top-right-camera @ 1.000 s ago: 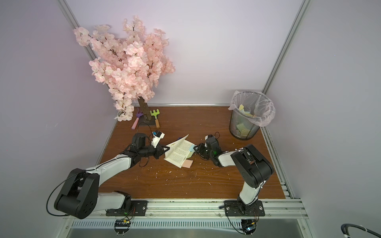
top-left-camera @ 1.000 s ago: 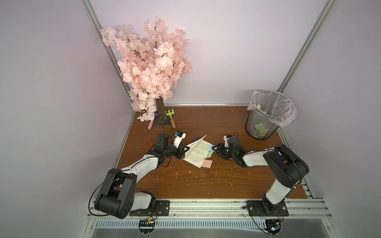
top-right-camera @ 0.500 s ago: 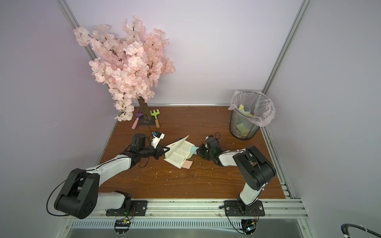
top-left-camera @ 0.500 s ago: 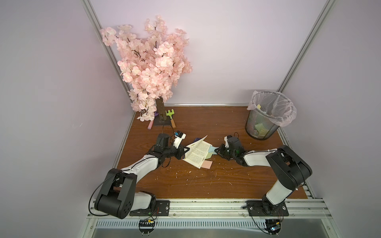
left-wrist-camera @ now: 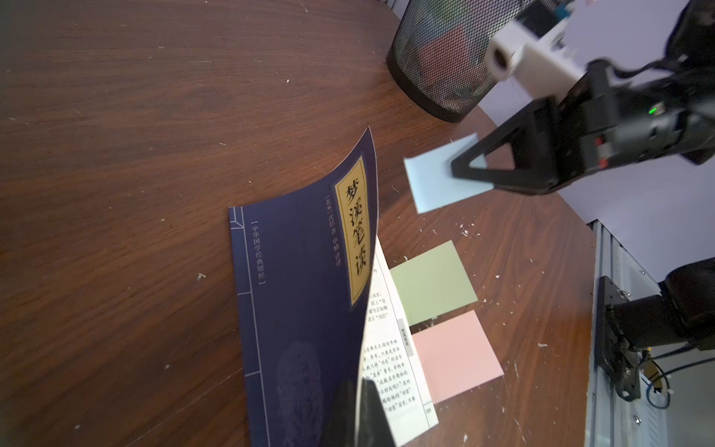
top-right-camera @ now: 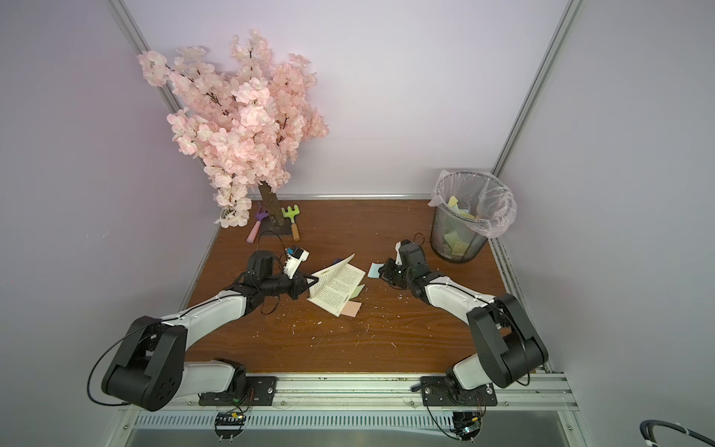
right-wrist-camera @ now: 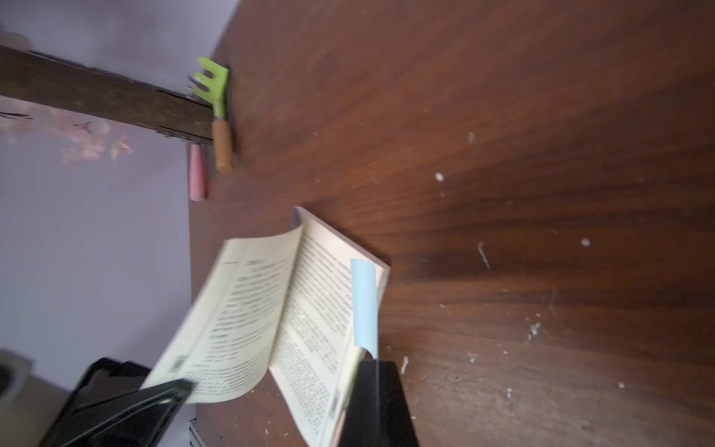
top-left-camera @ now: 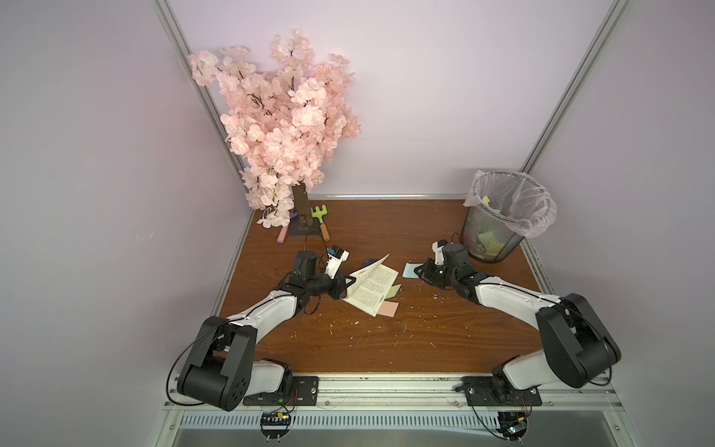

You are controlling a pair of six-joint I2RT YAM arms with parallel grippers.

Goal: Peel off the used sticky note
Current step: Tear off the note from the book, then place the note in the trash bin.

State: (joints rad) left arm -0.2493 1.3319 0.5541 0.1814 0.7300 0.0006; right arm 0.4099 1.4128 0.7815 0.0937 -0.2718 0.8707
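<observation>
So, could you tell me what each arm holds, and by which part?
Right gripper: blue sticky note, pinched at one edge. Left gripper: the book, by the free edge of its lifted cover and front pages.

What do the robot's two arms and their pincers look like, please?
Both the left arm and right arm have white shells, bulky black joints and thin black cables. The left pincer and right pincer are black with hollow triangular fingers; white camera blocks top the wrists.
</observation>
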